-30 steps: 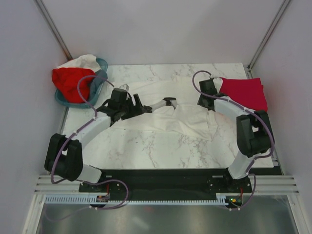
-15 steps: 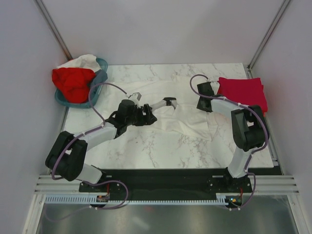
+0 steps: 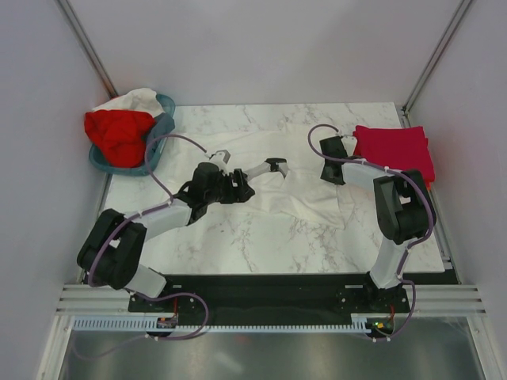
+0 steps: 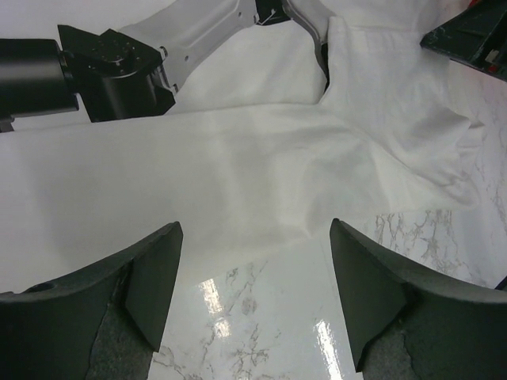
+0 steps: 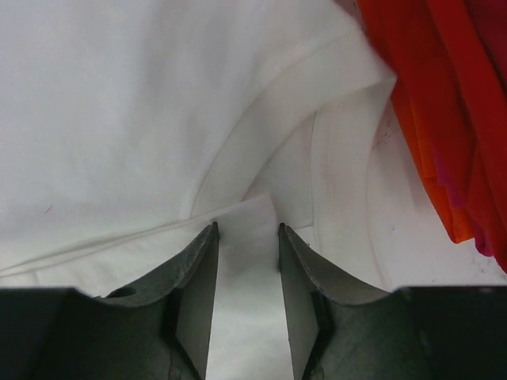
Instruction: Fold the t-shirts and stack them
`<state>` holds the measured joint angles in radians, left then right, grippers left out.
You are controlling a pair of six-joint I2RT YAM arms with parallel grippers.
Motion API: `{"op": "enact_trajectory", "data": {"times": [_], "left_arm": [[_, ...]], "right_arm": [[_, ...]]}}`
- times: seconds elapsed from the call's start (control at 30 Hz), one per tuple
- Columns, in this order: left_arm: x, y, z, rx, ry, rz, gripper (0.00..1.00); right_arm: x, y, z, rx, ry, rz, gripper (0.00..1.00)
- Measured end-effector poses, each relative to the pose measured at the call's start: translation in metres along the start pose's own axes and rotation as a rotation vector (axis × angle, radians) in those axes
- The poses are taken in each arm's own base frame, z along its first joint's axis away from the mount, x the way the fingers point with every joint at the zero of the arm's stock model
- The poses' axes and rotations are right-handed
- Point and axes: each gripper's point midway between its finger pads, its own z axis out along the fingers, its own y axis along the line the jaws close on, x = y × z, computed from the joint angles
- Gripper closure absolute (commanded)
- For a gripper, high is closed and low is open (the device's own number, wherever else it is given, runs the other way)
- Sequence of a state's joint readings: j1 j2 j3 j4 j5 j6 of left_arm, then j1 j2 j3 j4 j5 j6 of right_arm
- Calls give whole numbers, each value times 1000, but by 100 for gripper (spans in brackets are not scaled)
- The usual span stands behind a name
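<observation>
The white t-shirt (image 4: 238, 174) is soft matt cloth, the table (image 4: 261, 332) glossy, seemingly smooth marble.

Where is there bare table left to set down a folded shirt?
Near strip of marble between the white t-shirt and the near edge; a narrower far strip between basket and red stack. Centre is crowded: shirt, left tool, right tool.

basket (image 3: 162, 131) 1 | in basket: red t-shirt (image 3: 119, 136) 1, pale cloth (image 3: 136, 98) 1 | right of basket: white t-shirt (image 3: 313, 198) 1, folded red stack (image 3: 396, 150) 1 | left hand (image 4: 255, 226) + right hand (image 5: 247, 229) = 2
</observation>
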<state>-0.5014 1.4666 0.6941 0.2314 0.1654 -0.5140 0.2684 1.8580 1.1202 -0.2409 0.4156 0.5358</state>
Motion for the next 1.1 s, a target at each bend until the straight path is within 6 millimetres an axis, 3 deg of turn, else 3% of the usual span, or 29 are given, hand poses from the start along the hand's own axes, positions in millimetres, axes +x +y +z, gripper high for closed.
{"op": "enact_trajectory", "data": {"times": [0.23,0.37,0.5,0.77,1.1], "left_arm": [[13,4,7,-3,48,-7,19],[12,4,11,0,54,-8,20],[16,8,18,-17,80,-13,21],[36,26,30,-91,164,-31,21],[30,29,40,-131,183,-34,22]], "right_arm": [[-1,-2,0,13,-8,4,84],[-3,-5,1,27,-16,3,86],[-4,-6,1,34,-22,-9,97],[-22,0,-3,21,-56,-26,99],[-48,17,-11,-35,-96,-32,98]]}}
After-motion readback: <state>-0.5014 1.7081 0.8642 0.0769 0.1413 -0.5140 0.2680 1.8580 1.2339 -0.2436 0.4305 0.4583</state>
